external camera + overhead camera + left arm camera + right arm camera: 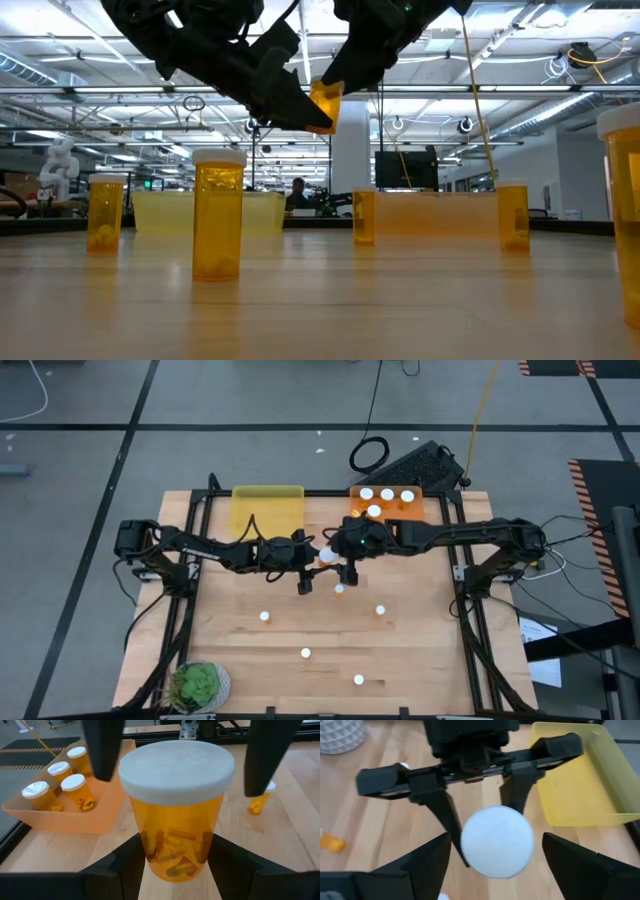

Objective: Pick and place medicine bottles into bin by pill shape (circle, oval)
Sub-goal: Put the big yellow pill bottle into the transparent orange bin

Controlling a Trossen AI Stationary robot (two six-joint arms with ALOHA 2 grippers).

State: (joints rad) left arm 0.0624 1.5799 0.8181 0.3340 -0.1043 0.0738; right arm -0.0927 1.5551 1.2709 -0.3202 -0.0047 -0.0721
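The left hand is clamped narrow on the lower body of one medicine bottle, held in the air above the middle of the desk. The bottle's long axis stands near upright, slightly tilted in the low view, white cap on top. The pills inside look elongated, so oval by my reading.

The right hand sits at the cap end with its fingers spread wide to either side of the cap, apparently not touching it. This looks like a handover, so what matters is that the right hand closes across the cap or neck before the left lets go.

The orange bin, with four bottles in it, lies on the right arm's side and the yellow bin on the left arm's. Five bottles stand loose on the desk.
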